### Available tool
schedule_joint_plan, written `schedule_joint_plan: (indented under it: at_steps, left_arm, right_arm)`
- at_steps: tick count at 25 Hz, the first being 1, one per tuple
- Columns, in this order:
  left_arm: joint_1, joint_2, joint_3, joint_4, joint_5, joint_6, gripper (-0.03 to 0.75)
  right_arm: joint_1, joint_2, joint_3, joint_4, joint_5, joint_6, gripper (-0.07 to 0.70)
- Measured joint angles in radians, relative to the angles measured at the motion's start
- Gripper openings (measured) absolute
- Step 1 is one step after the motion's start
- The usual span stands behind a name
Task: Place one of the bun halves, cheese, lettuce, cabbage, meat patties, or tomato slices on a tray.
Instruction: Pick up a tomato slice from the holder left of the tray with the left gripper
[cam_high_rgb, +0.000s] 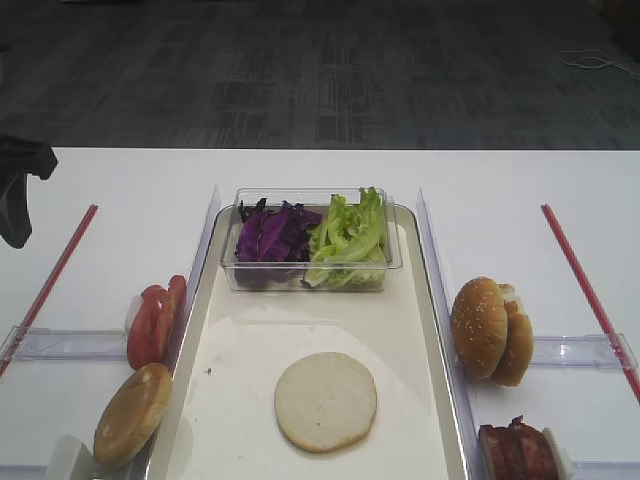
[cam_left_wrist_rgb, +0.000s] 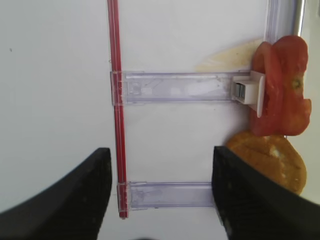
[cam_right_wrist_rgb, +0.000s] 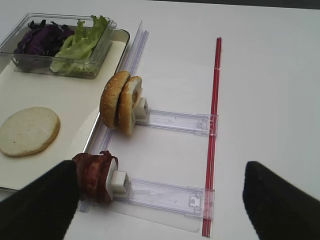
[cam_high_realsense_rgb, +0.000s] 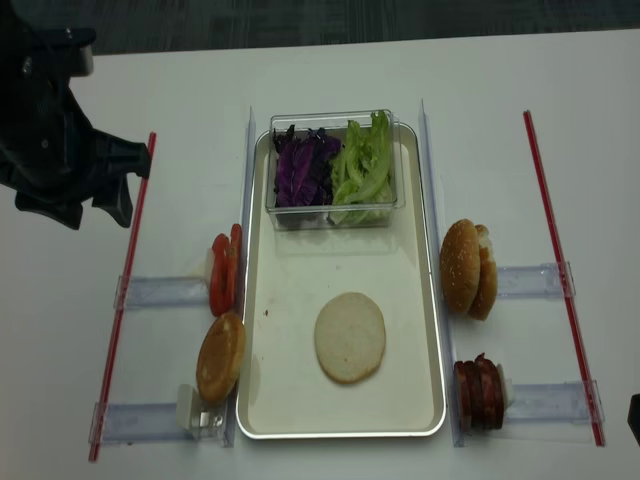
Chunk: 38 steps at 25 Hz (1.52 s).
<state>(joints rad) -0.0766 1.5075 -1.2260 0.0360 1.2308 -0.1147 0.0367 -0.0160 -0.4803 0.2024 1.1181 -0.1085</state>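
Left gripper (cam_left_wrist_rgb: 160, 192) jaws wide and empty off to the side of tomato slices (cam_left_wrist_rgb: 280, 90): soft, wet, slippery, probably tear easily, so pinch one gently across its faces.

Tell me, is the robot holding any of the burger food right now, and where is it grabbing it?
No, nothing is held. The left end effector is open over bare table beside the tomato slices, and the right end effector is open and empty too.

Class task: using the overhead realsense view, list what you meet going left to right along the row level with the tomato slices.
Left red strip → tomato slices → tray → bun halves → right red strip.
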Motion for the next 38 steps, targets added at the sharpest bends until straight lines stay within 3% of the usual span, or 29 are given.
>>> schedule_joint_plan:
  at_steps: [8,12,20,28,34,38]
  left_arm:
    - [-0.012,0.0,0.0,0.003,0.0,-0.028,0.444]
    - [-0.09,0.0,0.0,0.038,-0.003,-0.065,0.444]
    - [-0.256,0.009,-0.002,0.07,-0.077,-0.222,0.444]
    - [-0.356,0.085,-0.002,0.074,-0.094,-0.281,0.444]
    - [-0.415,0.124,-0.004,0.074,-0.158,-0.347,0.444]
    - [-0.442,0.159,-0.034,0.074,-0.165,-0.391,0.444]
  right_arm:
    - [0.0,0.0,0.0,0.0,0.0,0.0,0.654]
    - [0.0,0.0,0.0,0.0,0.0,0.0,0.653]
    - [0.0,0.0,0.0,0.0,0.0,0.002,0.653]
    - [0.0,0.0,0.0,0.0,0.0,0.002,0.653]
    - [0.0,0.0,0.0,0.0,0.0,0.002,0.653]
    - [0.0,0.0,0.0,0.0,0.0,0.002,0.653]
